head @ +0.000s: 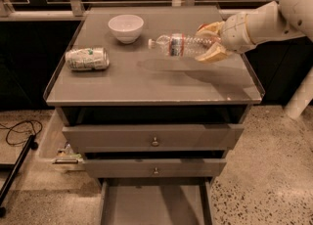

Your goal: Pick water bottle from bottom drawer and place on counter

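The water bottle (pixel 180 46) is clear with a red-and-white label. It lies on its side in the air, cap to the left, a little above the right half of the counter (pixel 146 79). My gripper (pixel 209 43) comes in from the right and is shut on the bottle's base end, with its tan fingers (pixel 211 54) above and below it. The bottle's shadow falls on the counter just beneath. The bottom drawer (pixel 154 204) is pulled open at the lower edge of the view, and its grey floor is bare.
A white bowl (pixel 126 27) stands at the counter's back left. A crushed silver-green can (pixel 87 58) lies on its left side. Two upper drawers with round knobs (pixel 155 142) stick out slightly. A black cable and stand (pixel 17 143) lie on the floor at left.
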Motion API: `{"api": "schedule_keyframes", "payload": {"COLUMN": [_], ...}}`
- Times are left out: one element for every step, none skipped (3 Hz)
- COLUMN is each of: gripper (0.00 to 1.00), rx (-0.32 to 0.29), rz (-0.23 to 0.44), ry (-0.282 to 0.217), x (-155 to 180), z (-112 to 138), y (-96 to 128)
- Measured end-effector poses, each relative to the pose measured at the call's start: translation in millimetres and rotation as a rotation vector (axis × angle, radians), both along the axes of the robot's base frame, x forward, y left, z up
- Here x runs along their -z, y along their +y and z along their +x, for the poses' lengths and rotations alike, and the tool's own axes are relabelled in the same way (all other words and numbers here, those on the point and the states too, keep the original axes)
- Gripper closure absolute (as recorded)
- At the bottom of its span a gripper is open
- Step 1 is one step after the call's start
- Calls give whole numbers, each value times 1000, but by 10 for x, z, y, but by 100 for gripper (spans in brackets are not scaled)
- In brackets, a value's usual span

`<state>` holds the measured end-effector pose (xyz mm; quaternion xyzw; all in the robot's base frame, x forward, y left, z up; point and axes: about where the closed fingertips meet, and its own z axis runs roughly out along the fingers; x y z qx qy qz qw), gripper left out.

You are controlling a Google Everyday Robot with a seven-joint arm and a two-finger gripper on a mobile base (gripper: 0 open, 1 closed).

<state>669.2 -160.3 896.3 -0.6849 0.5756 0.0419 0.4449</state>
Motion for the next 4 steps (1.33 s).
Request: {"api": "schedule_keyframes", "payload": {"gripper": [100, 100, 100, 100], "rx": [-36, -78, -72, -52], "rz": [1, -5, -2, 6], "ry": [23, 48, 76, 89], "x": [24, 87, 203, 277], "z": [62, 37, 24, 42], "y": [240, 456, 490, 449]}}
